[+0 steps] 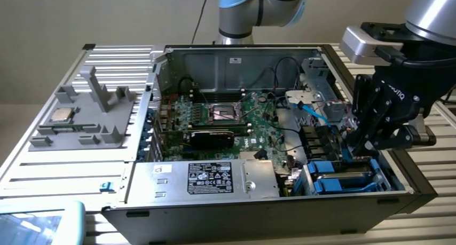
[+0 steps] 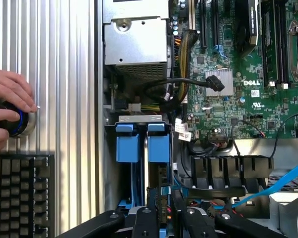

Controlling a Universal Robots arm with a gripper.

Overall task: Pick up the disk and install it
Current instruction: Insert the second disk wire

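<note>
The disk is seen edge-on, its blue plastic frame upright in the drive bay at the corner of the open computer case. My black gripper stands straight above it, jaws drawn in close on the blue frame's upper edge. In the exterior view the gripper hangs over the bay at the right, and the disk shows as a blue strip running down from the fingertips. A second blue frame sits beside it in the bay.
A large silver box with a black label lies next to the bay. The motherboard and a blue cable lie behind it. A grey fixture holds a small chip. A person's hand rests on a knob above a keyboard.
</note>
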